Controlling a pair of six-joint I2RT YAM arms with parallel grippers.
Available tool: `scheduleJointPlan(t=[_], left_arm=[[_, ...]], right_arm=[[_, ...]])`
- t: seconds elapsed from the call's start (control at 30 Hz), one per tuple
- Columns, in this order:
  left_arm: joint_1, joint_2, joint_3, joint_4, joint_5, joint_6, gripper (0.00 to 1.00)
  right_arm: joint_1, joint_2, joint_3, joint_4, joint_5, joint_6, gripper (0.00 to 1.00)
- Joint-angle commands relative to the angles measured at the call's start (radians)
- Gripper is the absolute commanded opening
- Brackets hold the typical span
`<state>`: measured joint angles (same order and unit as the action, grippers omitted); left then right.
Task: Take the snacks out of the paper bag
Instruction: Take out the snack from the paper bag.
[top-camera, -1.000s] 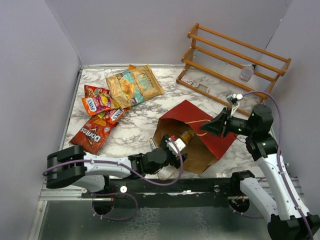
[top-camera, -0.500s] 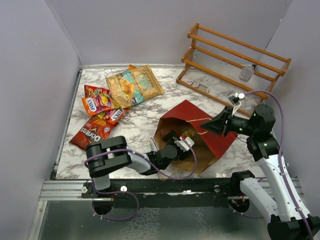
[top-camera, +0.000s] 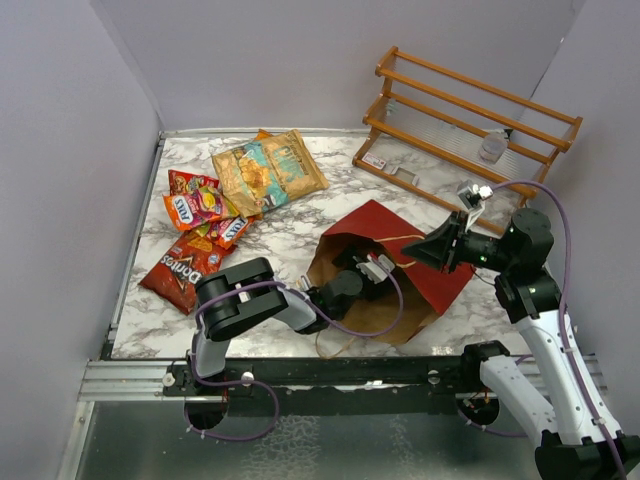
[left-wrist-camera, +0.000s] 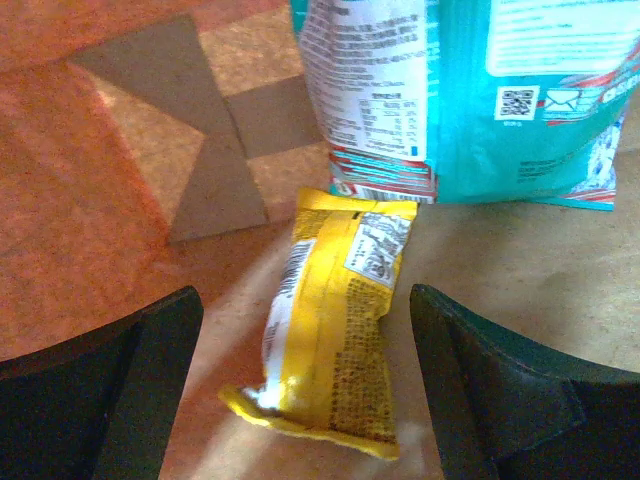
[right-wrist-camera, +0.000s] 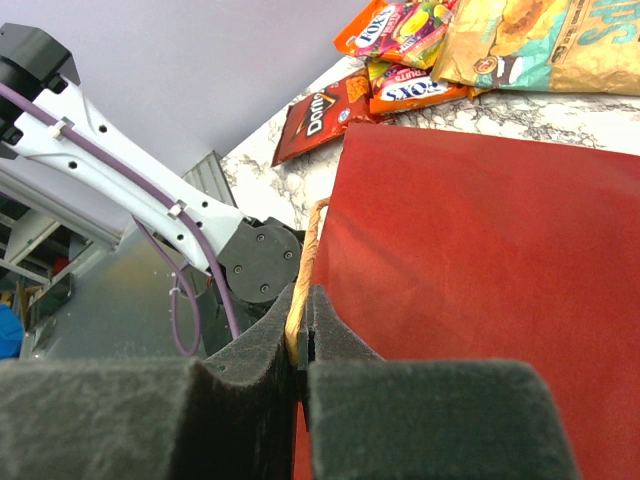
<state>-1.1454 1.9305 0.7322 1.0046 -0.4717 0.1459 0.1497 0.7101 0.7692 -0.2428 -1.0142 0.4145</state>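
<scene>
Since a second ago, my left arm has folded forward and carried its wrist from the mouth of the paper bag (top-camera: 372, 222) deeper inside. On the bag's brown floor a yellow packet (left-wrist-camera: 335, 330) lies flat, with a teal packet (left-wrist-camera: 470, 90) just past it, touching its far end. Both are still to come out, and I cannot tell whether more hides further in. My left gripper (left-wrist-camera: 305, 310) stands wide apart, one finger on each side of the yellow packet, touching nothing and holding nothing. My right gripper (right-wrist-camera: 302, 350) is pinched tight on the bag's string handle (right-wrist-camera: 308, 240), lifting the mouth. Out on the marble table (top-camera: 285, 245), well apart from the bag, lie the Doritos bag (top-camera: 185, 272), the tan-and-teal chip bag (top-camera: 268, 170) and the small packets (top-camera: 205, 205). I judge the job well past half, with at least two to fetch. A wooden rack (top-camera: 470, 120) stands at the far right
</scene>
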Motion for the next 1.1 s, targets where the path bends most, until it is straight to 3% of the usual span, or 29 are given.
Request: scheduleJointPlan(t=[0.0,0.47,0.83,1.07], left_arm=[[-0.002,0.05,0.035,-0.036,0.092,-0.023,0.85],[-0.002,0.0,0.031,-0.168,0.095,-0.041,0.51],[-0.03,-0.157,-0.04,-0.239,0.105,-0.049,0.38],[-0.126,-0.346,-0.103,-0.417,0.094,-0.083,0.33]], right_arm=[[0.004,-0.01,0.017,-0.013,0.023,-0.001,0.01],[0.003,-0.015,0.032,-0.044,0.051,-0.019,0.01],[0.004,-0.009,0.036,-0.047,0.07,-0.024,0.01],[0.004,-0.009,0.033,-0.049,0.084,-0.031,0.01]])
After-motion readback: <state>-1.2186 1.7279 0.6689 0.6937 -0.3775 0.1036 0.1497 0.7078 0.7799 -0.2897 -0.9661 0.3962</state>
